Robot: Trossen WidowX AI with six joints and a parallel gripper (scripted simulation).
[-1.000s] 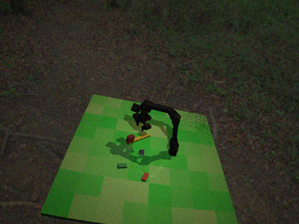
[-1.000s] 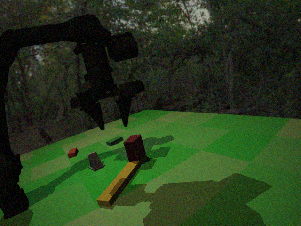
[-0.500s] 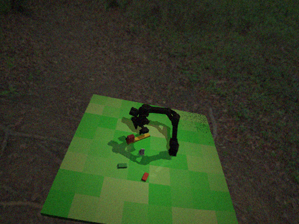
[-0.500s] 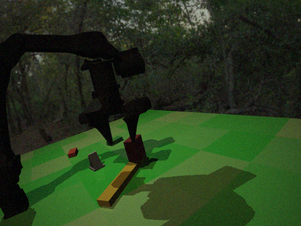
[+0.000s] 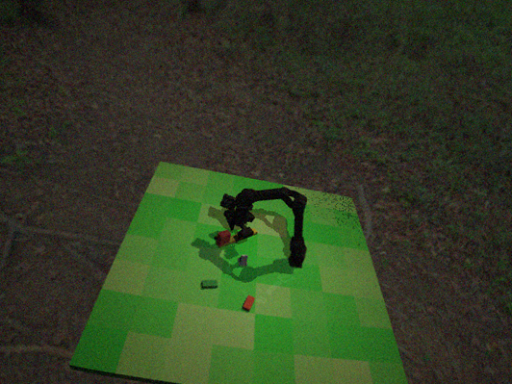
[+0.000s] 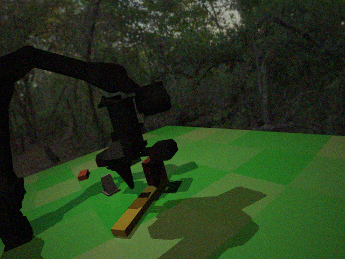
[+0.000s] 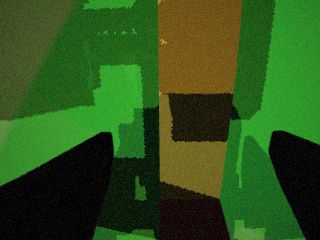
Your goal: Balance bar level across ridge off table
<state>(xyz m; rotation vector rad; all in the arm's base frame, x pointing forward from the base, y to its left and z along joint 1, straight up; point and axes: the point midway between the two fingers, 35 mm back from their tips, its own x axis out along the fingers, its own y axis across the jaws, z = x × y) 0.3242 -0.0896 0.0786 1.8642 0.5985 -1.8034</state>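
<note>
A yellow bar (image 6: 130, 213) (image 7: 200, 47) (image 5: 254, 233) lies flat on the green checkered mat (image 5: 344, 365) (image 6: 278, 167). A dark red block stands at one end of it. The ridge, a small grey wedge (image 6: 108, 184) (image 5: 242, 260), stands on the mat beside the bar and apart from it. My gripper (image 6: 147, 184) (image 7: 192, 142) (image 5: 239, 229) is open and low over the bar near the red block. One finger is on each side of the bar, and neither touches it.
A small red block (image 5: 248, 302) (image 6: 83, 174) and a small dark green block (image 5: 208, 284) lie on the mat further out. The arm's base (image 5: 297, 254) stands beside the bar. Dark forest ground surrounds the mat.
</note>
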